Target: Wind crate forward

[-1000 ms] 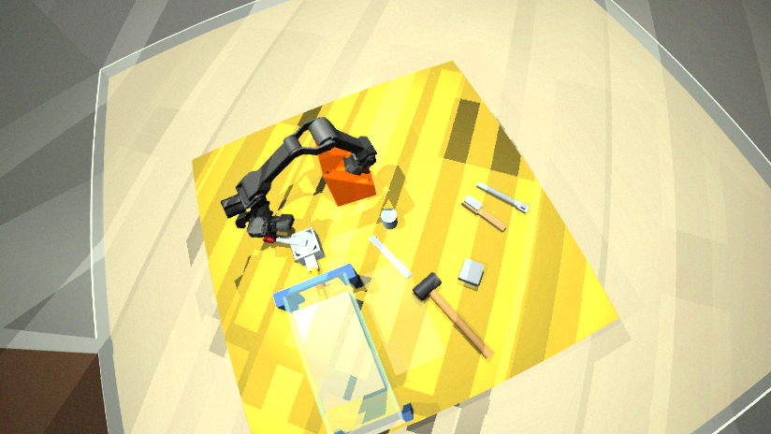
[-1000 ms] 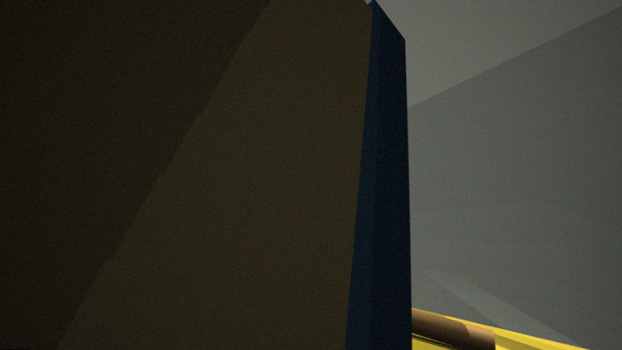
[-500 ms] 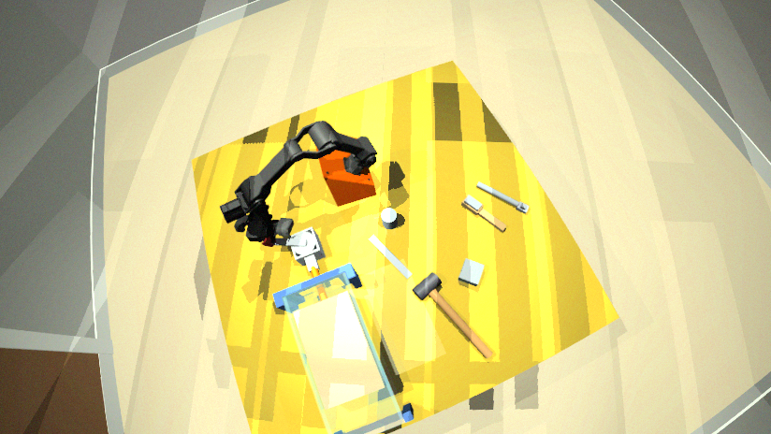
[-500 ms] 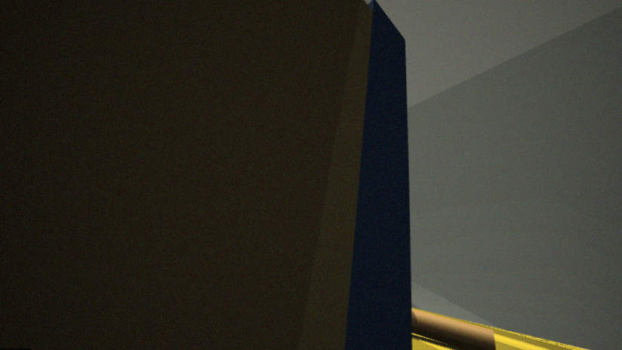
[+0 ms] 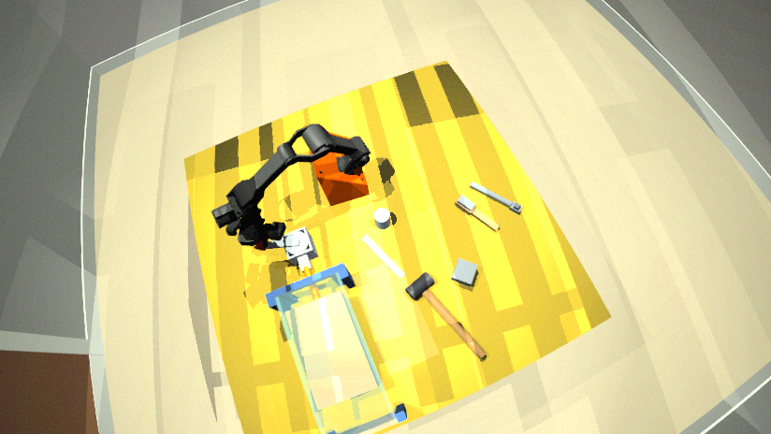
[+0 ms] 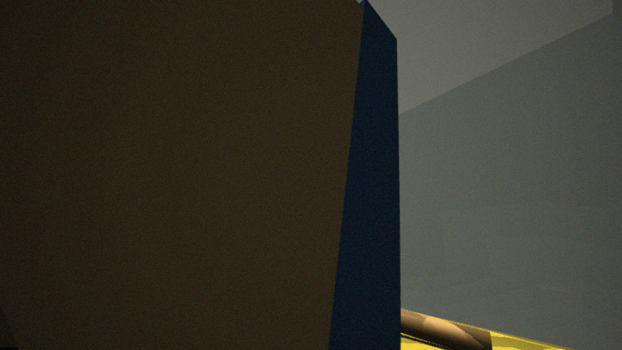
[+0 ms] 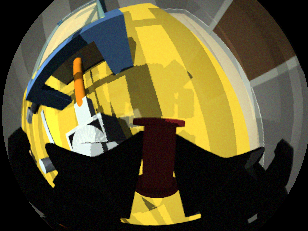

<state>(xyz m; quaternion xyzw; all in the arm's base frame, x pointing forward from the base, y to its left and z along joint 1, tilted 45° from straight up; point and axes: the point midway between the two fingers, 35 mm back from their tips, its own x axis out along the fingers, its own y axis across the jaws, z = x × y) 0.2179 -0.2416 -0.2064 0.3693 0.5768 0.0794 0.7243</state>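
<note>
My gripper is shut on the red grip of the winch handle, beside the winch. The handle's red grip stands upright between the fingers. Its pale arm reaches to the top of the white winch. The square key is hidden. An orange strap runs from the winch under the blue frame into the clear-panelled cubby. The pale crate looks flat inside. Its front edge is hard to make out, so I cannot tell whether it touches the frame.
A black-headed mallet, a grey block, a white strip, a small cylinder, a brush-like tool and a grey bar tool lie right of the winch. The orange base is behind it. The exterior view is mostly blocked.
</note>
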